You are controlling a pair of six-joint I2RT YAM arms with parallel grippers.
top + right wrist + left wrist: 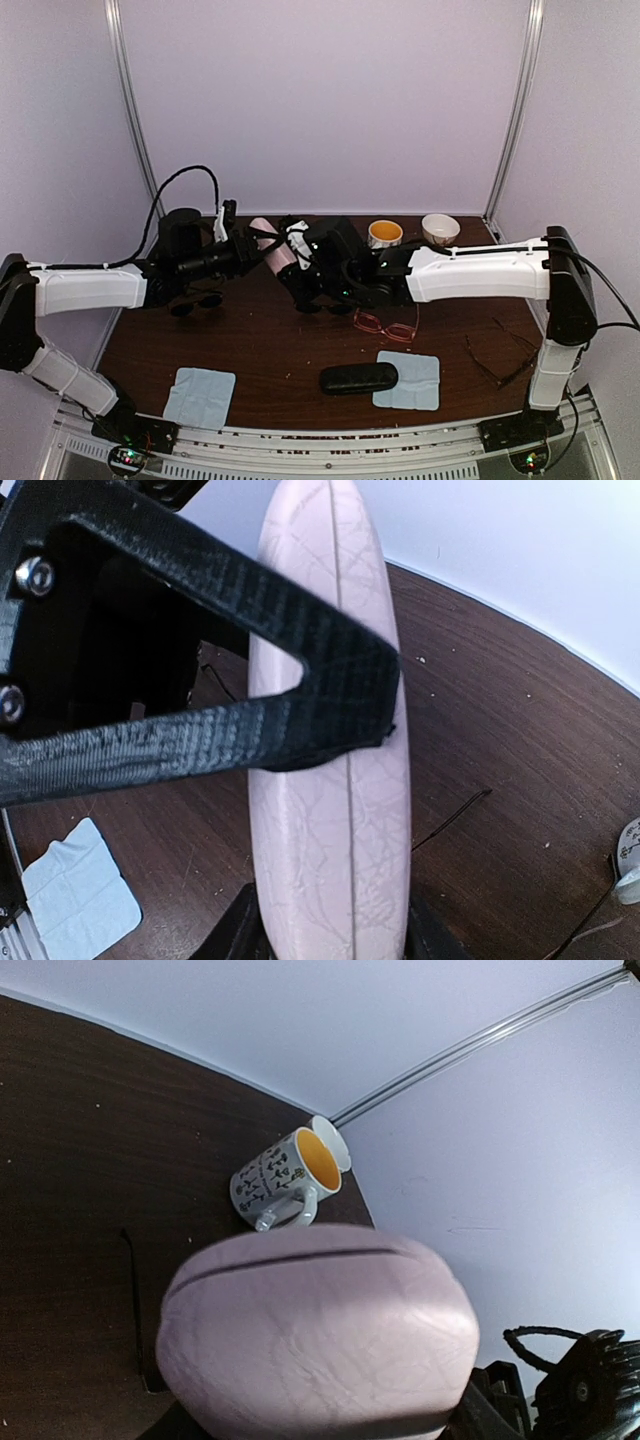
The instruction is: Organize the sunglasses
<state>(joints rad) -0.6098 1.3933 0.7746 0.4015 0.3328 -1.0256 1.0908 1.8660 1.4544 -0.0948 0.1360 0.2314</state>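
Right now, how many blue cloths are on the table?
2. One cloth lies near the front left edge; the other cloth lies right of centre at the front, beside the black case. More may be hidden from this view.

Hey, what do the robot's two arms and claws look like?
The left arm and right arm have white shells, black joints and black bases with small red and green lights. A black cable loops above the left wrist. The left claw and right claw are black, with flat, ribbed fingers.
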